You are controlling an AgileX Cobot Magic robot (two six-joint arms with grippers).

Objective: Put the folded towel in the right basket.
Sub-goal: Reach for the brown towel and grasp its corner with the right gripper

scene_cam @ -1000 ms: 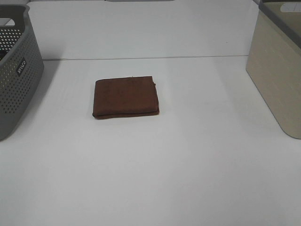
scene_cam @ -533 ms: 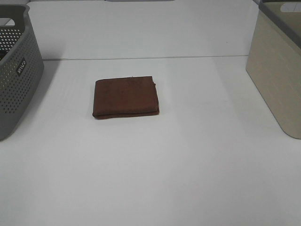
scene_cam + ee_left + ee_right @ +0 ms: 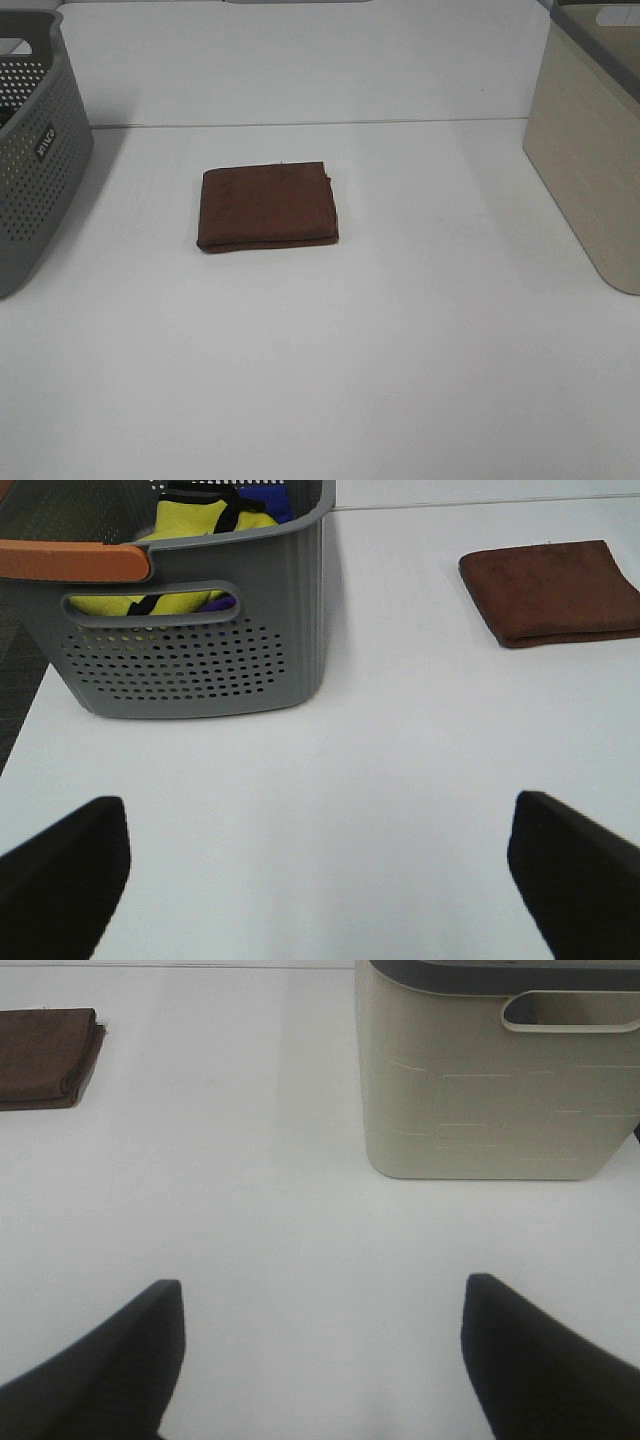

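A folded brown towel lies flat on the white table, left of centre; it also shows in the left wrist view and the right wrist view. The beige right basket stands at the table's right edge and shows in the right wrist view. Neither arm shows in the high view. My left gripper is open and empty, well short of the towel. My right gripper is open and empty, with the beige basket ahead of it.
A grey perforated basket stands at the left edge; in the left wrist view it holds yellow and blue cloth and has an orange handle. A seam crosses the table behind the towel.
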